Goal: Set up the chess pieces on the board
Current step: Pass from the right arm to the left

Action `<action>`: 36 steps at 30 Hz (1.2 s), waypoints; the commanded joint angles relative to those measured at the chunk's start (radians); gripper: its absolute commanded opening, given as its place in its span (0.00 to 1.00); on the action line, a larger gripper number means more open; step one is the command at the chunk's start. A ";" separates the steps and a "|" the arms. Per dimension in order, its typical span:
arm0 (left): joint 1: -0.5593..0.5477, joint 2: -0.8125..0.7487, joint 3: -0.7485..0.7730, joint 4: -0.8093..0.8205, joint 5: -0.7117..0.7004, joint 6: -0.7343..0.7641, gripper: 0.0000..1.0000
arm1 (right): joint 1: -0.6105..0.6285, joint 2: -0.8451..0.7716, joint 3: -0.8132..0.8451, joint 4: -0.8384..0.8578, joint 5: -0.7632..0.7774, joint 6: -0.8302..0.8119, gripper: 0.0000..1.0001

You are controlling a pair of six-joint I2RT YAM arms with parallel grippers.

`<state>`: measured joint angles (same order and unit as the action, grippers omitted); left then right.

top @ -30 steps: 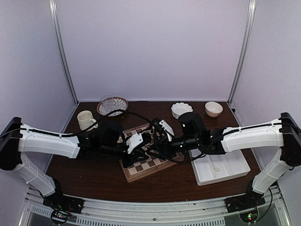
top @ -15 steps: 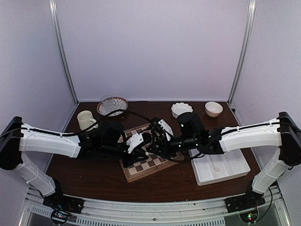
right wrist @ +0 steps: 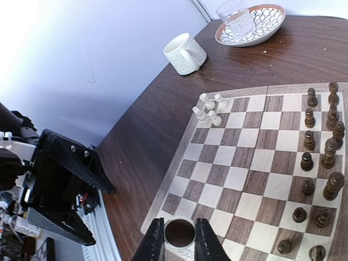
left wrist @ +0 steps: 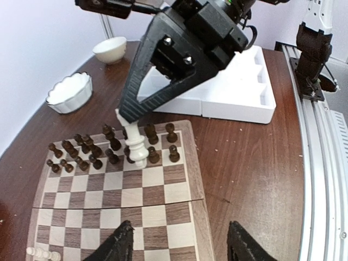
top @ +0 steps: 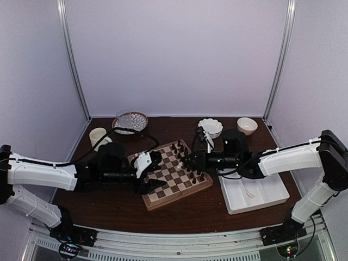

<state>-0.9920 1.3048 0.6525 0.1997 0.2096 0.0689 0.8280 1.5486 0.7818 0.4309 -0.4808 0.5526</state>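
A dark brown wooden table [top: 109, 209] is filling the floor of a booth with pale lilac walls and slim metal posts in the back corners; a metal rail is running along the near edge. The board [top: 171, 188] is lying at the table's centre, turned slightly askew; dark brown pieces [left wrist: 109, 147] are standing in two rows along its 2 o'clock side, and a small cluster of cream-white chess pieces [right wrist: 209, 109] is sitting at its 10 o'clock corner. The right gripper [right wrist: 179, 239] is hanging over the dark rows with its jaws clamped on one cream-white piece [left wrist: 136, 149]; whether that piece is touching the board I cannot tell. The left gripper [left wrist: 182, 249] is hovering over the board's 8 o'clock side, jaws standing wide apart and holding nothing. A white tray [top: 269, 187] is lying at 4 o'clock from the board; a cream mug [top: 98, 136] is standing at 10 o'clock; a patterned plate [right wrist: 272, 19] carrying a glass [right wrist: 236, 16] is sitting at 11 o'clock; a scalloped white bowl [top: 210, 126] and a small plain bowl [top: 247, 125] are resting at 1 o'clock.
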 commanded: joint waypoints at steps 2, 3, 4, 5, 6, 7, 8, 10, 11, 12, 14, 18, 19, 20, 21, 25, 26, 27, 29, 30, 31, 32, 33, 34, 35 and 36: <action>-0.043 -0.100 -0.143 0.293 -0.164 0.071 0.68 | 0.000 0.017 -0.013 0.193 -0.083 0.166 0.02; -0.051 -0.110 -0.159 0.326 -0.187 0.098 0.70 | 0.000 0.025 -0.016 0.226 -0.096 0.198 0.02; -0.061 -0.121 -0.181 0.361 -0.193 0.129 0.73 | -0.001 0.034 -0.020 0.263 -0.114 0.239 0.01; -0.072 -0.130 -0.207 0.410 -0.221 0.167 0.74 | 0.000 0.046 -0.024 0.309 -0.129 0.280 0.01; -0.084 -0.132 -0.232 0.464 -0.245 0.209 0.75 | 0.001 0.057 -0.029 0.356 -0.140 0.317 0.00; -0.100 -0.130 -0.257 0.535 -0.271 0.250 0.76 | 0.002 0.067 -0.031 0.393 -0.150 0.352 0.00; -0.112 -0.124 -0.278 0.571 -0.296 0.295 0.77 | 0.004 0.077 -0.031 0.427 -0.158 0.379 0.00; -0.130 -0.104 -0.311 0.678 -0.332 0.373 0.78 | 0.013 0.096 -0.023 0.436 -0.163 0.415 0.00; -0.135 -0.091 -0.322 0.718 -0.349 0.405 0.78 | 0.020 0.106 -0.018 0.437 -0.163 0.428 0.00; -0.139 -0.078 -0.332 0.751 -0.362 0.427 0.78 | 0.027 0.115 -0.013 0.437 -0.165 0.442 0.00; -0.144 -0.061 -0.345 0.795 -0.369 0.470 0.78 | 0.043 0.138 0.003 0.442 -0.173 0.478 0.00; -0.169 -0.034 -0.347 0.829 -0.424 0.545 0.77 | 0.083 0.185 0.025 0.482 -0.183 0.550 0.00; -0.169 -0.027 -0.350 0.840 -0.433 0.554 0.77 | 0.092 0.196 0.029 0.491 -0.183 0.563 0.00; -0.169 -0.020 -0.351 0.851 -0.437 0.561 0.77 | 0.097 0.206 0.032 0.504 -0.185 0.577 0.00; -0.169 -0.016 -0.352 0.856 -0.439 0.570 0.76 | 0.102 0.218 0.032 0.530 -0.188 0.594 0.00; -0.173 -0.010 -0.348 0.849 -0.443 0.589 0.74 | 0.109 0.261 0.026 0.660 -0.203 0.678 0.00; -0.173 -0.009 -0.349 0.847 -0.442 0.593 0.74 | 0.112 0.270 0.026 0.680 -0.203 0.691 0.00; -0.173 -0.007 -0.348 0.845 -0.438 0.597 0.74 | 0.113 0.275 0.027 0.691 -0.203 0.699 0.00; -0.174 -0.002 -0.344 0.836 -0.428 0.600 0.74 | 0.114 0.278 0.020 0.705 -0.194 0.704 0.00; -0.175 0.002 -0.343 0.830 -0.420 0.603 0.74 | 0.114 0.276 0.015 0.706 -0.189 0.703 0.00; -0.175 0.006 -0.341 0.823 -0.411 0.607 0.74 | 0.114 0.269 0.011 0.703 -0.184 0.699 0.00; -0.175 0.009 -0.338 0.816 -0.403 0.611 0.74 | 0.114 0.262 0.008 0.693 -0.181 0.693 0.00; -0.176 0.012 -0.339 0.811 -0.396 0.614 0.74 | 0.114 0.254 0.006 0.682 -0.177 0.682 0.00; -0.177 0.015 -0.338 0.807 -0.391 0.618 0.74 | 0.114 0.244 0.004 0.670 -0.173 0.673 0.00; -0.177 0.017 -0.337 0.805 -0.386 0.622 0.74 | 0.114 0.236 0.003 0.658 -0.169 0.666 0.00; -0.178 0.020 -0.337 0.802 -0.387 0.627 0.74 | 0.114 0.226 0.001 0.644 -0.165 0.661 0.00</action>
<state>-1.1614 1.3113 0.3119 0.9722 -0.1997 0.6640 0.9363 1.8217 0.7879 1.0660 -0.6655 1.2297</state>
